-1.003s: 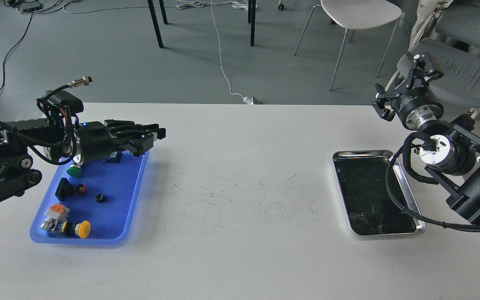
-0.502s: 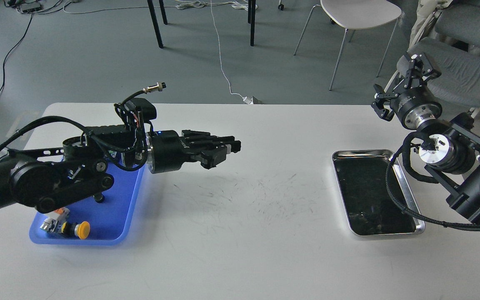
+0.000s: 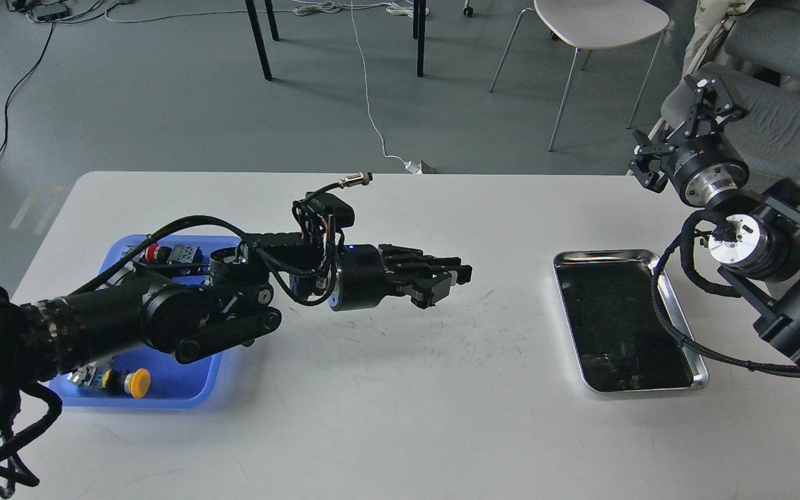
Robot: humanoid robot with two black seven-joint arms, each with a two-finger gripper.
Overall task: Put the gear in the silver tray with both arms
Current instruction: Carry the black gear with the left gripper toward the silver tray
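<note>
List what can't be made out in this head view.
- Left claw: dark and side-on over the table; whether it holds a gear cannot be told.
- Blue tray: the left arm covers most of it.
- Silver tray: the right arm's cable crosses its right rim; its mirror-like bottom shows only dark reflections.

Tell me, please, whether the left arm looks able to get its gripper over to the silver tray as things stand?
Probably yes: bare table lies between the left gripper and the silver tray, and the right gripper sits raised behind the tray's far corner. Whether the arm stretches that far is uncertain.
</note>
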